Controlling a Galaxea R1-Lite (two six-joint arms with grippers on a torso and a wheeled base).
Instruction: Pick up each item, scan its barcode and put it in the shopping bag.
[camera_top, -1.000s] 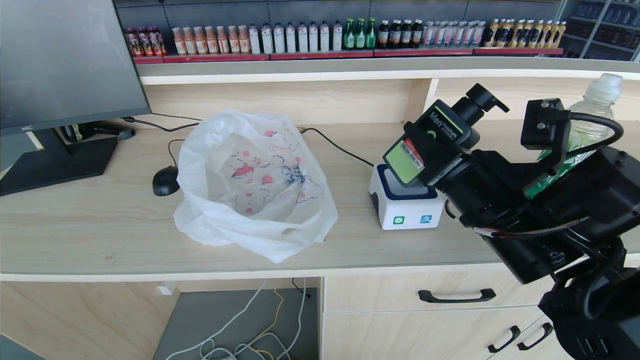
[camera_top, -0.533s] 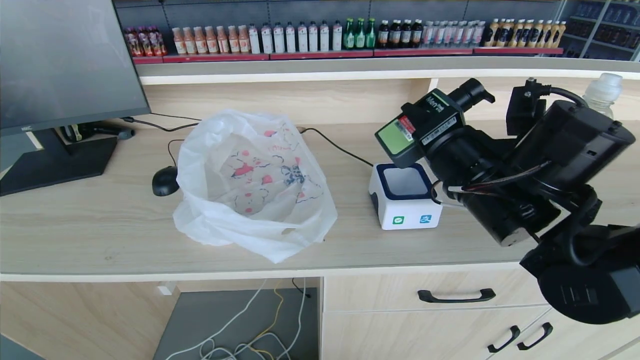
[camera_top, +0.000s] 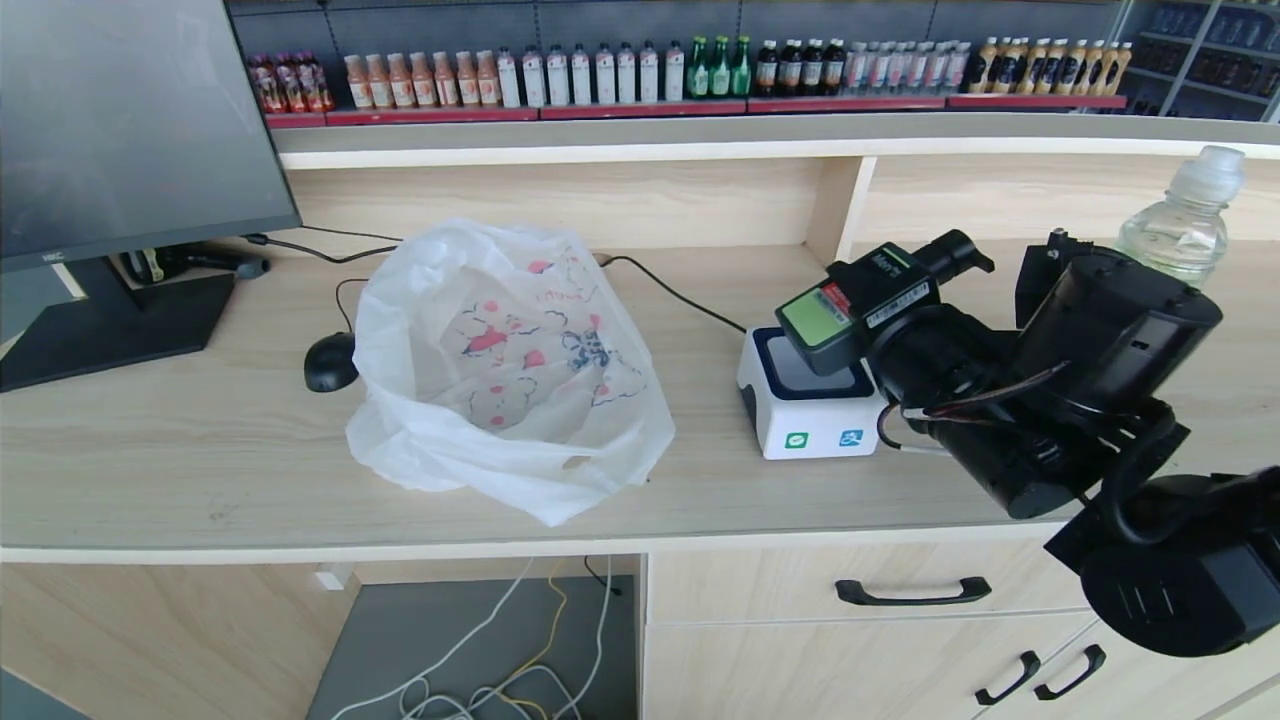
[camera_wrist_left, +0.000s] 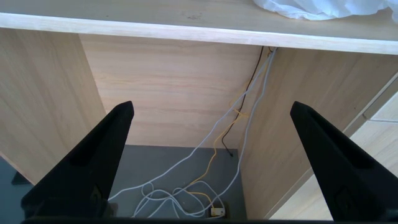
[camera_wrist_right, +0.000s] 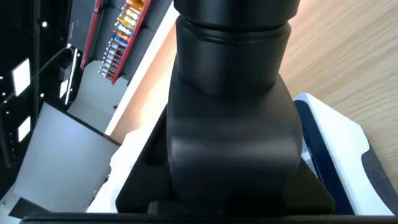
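Over the white scanner (camera_top: 810, 415) on the counter (camera_top: 200, 440), right gripper (camera_top: 885, 325) pinches a black pump bottle (camera_top: 815, 318), tilted sideways, green label and barcode sticker showing. Left gripper (camera_wrist_left: 211, 109) spread wide, empty, below counter edge. Shopping bag (camera_top: 500, 370) sits left of scanner, apart.

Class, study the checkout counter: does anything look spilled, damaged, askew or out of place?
Nothing stands out. The black pump bottle lies tilted only because the right gripper holds it over the scanner; the shopping bag sits open, the water bottle upright.
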